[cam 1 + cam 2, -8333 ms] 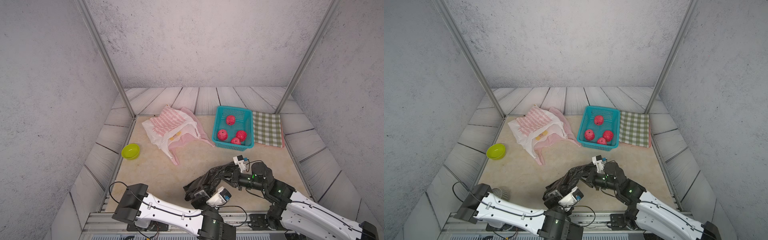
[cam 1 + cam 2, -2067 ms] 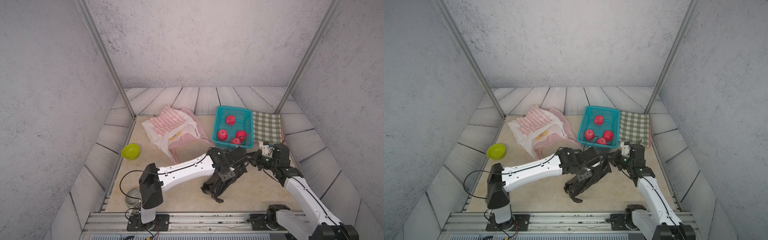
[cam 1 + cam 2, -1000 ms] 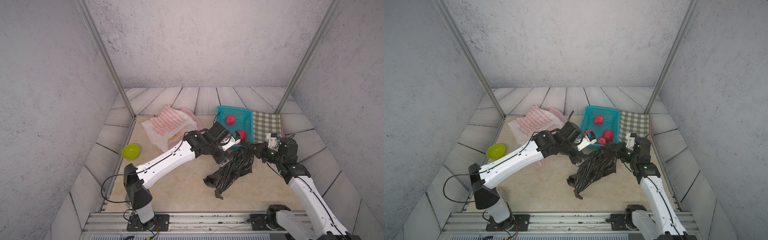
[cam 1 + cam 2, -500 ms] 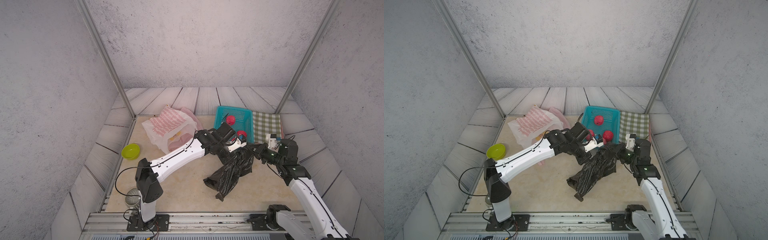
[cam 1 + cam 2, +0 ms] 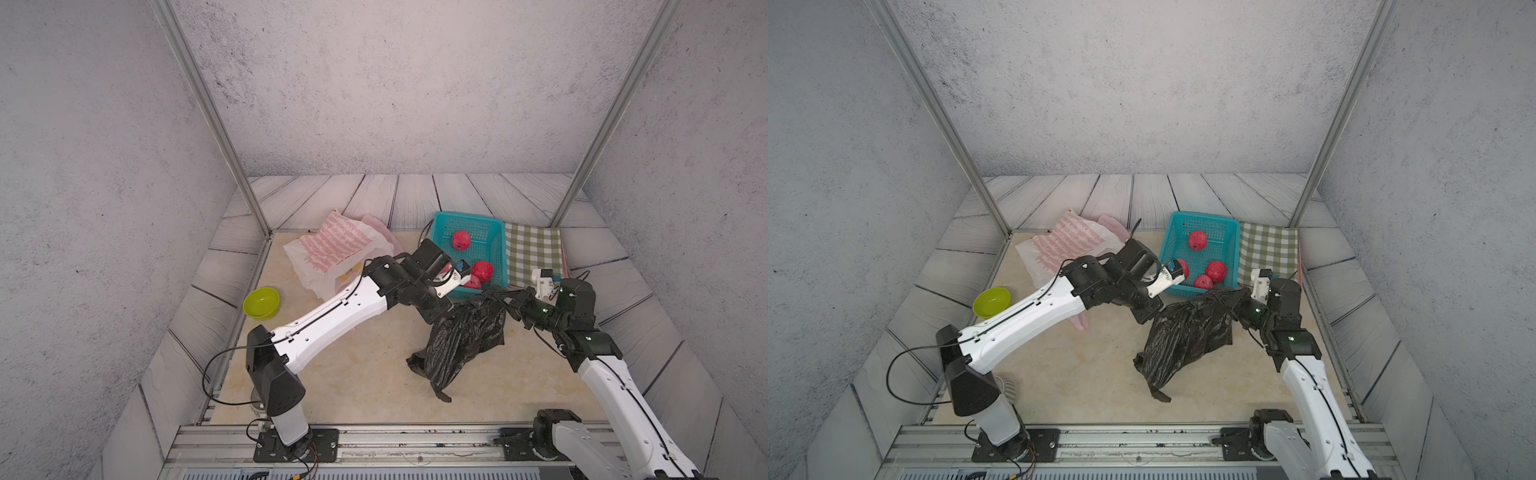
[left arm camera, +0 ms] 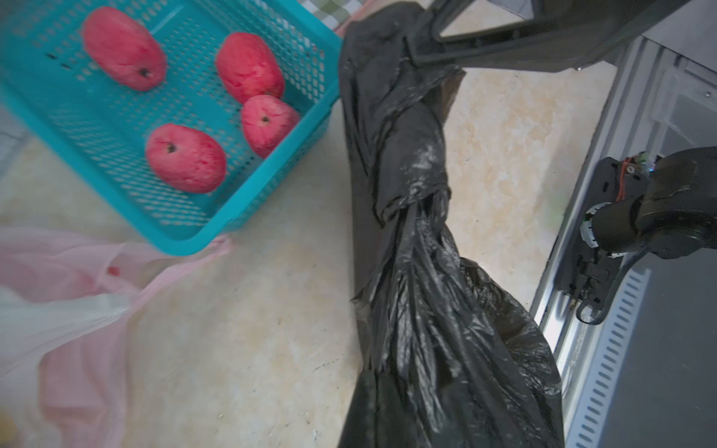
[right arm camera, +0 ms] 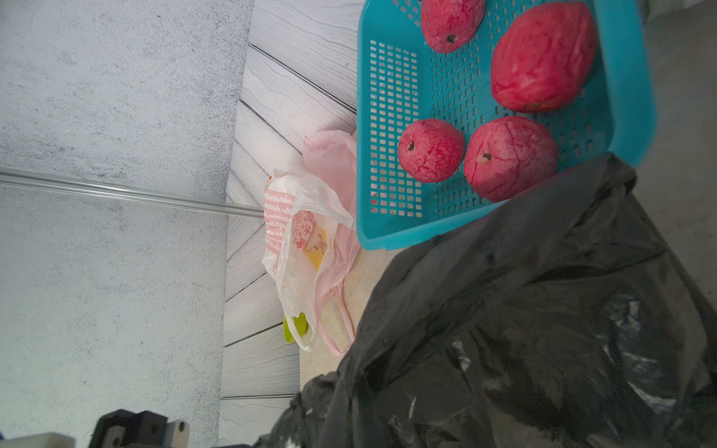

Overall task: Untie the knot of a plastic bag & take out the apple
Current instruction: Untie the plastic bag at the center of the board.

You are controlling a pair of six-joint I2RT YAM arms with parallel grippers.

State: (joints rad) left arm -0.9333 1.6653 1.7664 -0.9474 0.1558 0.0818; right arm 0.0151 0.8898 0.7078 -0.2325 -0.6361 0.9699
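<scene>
Black bag: one black bag [image 5: 461, 340] is hanging slack between the two pincers, right of the table's middle, with its lower end trailing on the table [image 5: 332, 374] toward the near side.
Left pincer: the left pincer [image 5: 437, 316] is reaching in from the left and clenching the bag's upper left edge.
Right pincer: the right pincer [image 5: 498, 297] is gripping the bunched top of the bag.
Apples: four red apples [image 6: 186, 157] are lying in the basket; whether one is sitting inside the bag cannot be told.
Basket: one teal basket [image 5: 467, 215] is standing far of the bag, its near rim just beside the bag's top.
Cloth: one checked cloth [image 5: 534, 253] is lying right of the basket, along the table's right edge.
Other bags: one white printed bag [image 5: 336, 245] and one pink bag [image 7: 329, 155] are lying together at the far left.
Bowl: one green bowl [image 5: 261, 302] is sitting at the left edge, well apart from the black bag.
Open room: the near part of the table is lying bare from the left arm to the bag's tail and out to the near rail [image 5: 395, 432].
</scene>
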